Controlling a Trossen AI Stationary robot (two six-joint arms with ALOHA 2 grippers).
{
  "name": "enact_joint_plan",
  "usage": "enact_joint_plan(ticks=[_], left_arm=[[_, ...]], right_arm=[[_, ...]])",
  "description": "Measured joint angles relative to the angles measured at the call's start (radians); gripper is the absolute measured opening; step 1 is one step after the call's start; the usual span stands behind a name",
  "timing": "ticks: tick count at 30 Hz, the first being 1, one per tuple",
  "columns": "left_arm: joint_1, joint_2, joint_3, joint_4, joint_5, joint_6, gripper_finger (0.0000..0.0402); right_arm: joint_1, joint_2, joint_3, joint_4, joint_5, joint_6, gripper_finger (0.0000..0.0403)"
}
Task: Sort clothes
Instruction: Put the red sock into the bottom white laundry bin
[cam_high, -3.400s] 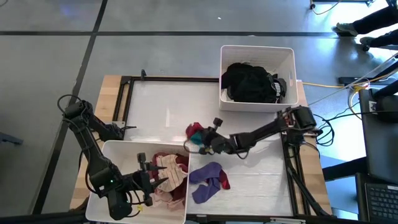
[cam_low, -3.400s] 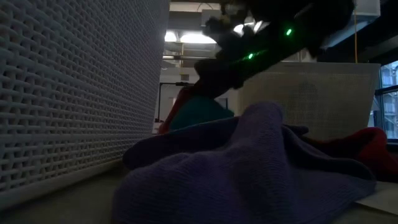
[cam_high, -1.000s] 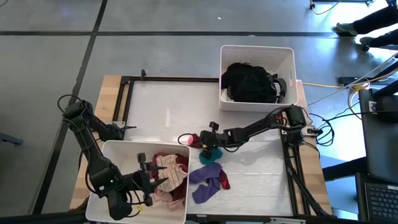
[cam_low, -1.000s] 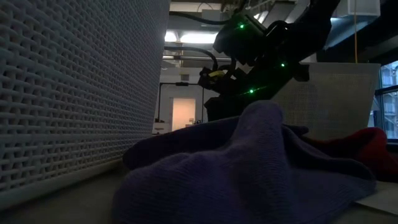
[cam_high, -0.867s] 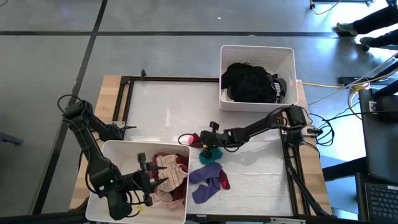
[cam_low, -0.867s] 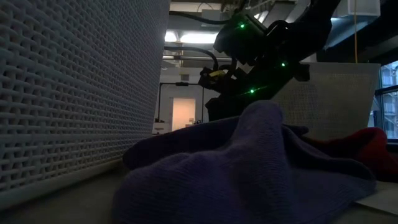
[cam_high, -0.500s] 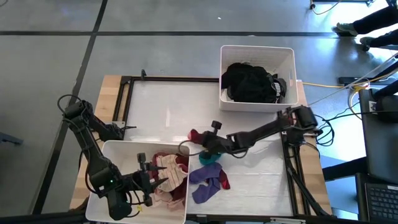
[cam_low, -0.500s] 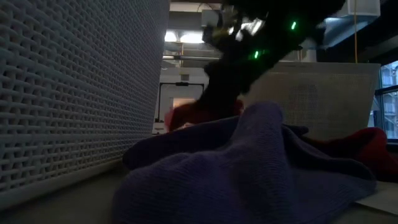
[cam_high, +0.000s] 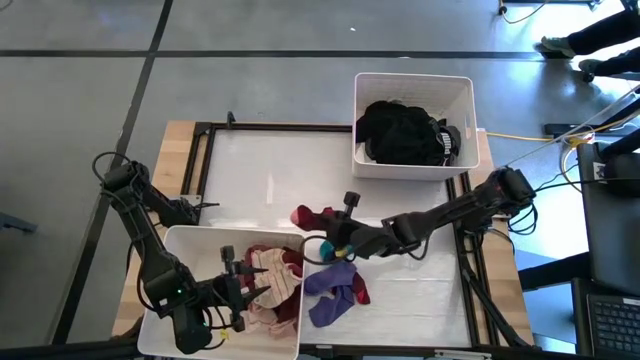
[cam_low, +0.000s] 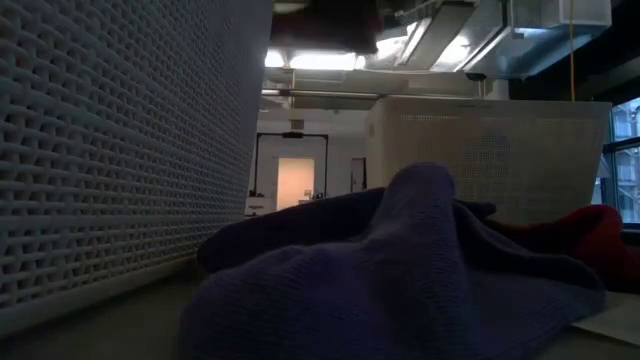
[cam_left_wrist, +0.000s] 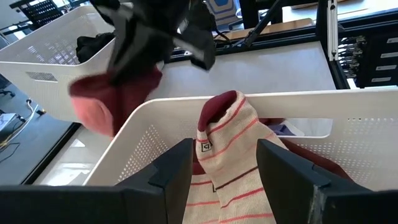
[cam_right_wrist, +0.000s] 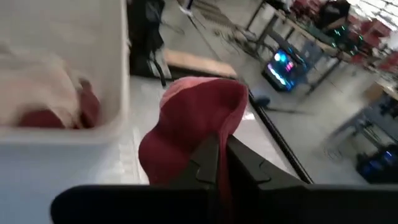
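Clothes are split across the table: a black heap fills the far bin, striped and maroon pieces lie in the near bin in front of the left arm, and a purple garment lies loose on the tabletop just beside that near bin. The right arm reaches across from the right side, and the right gripper is pressed together on a maroon sock, which its wrist camera shows hanging from between the closed fingers, pink cuff upward. Seen from above, the sock sits off the table surface near the far right corner of the near bin, its long axis running roughly left to right, with the free end pointing away from the gripper toward the left arm's side. The relation that matters, by my judgement, is that the near bin lies just toward the front and left of the held sock, so a short carry over the rim would put it with the other coloured pieces. The left gripper waits above the near bin, fingers spread, over a striped sock. A small teal piece shows just beneath the right gripper.
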Motion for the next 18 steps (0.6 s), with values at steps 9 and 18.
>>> enact_joint_plan(ticks=[9,18], left_arm=[[0.0,0.0,0.0,0.0,0.0,0.0,0.0169],[-0.041,0.0,0.027,0.002,0.003,0.013,0.0169]], right_arm=[[-0.008,0.002,0.119,0.093,-0.238,-0.028,0.0019],[-0.033,0.112,0.121,0.432,-0.506,-0.024,0.0019]])
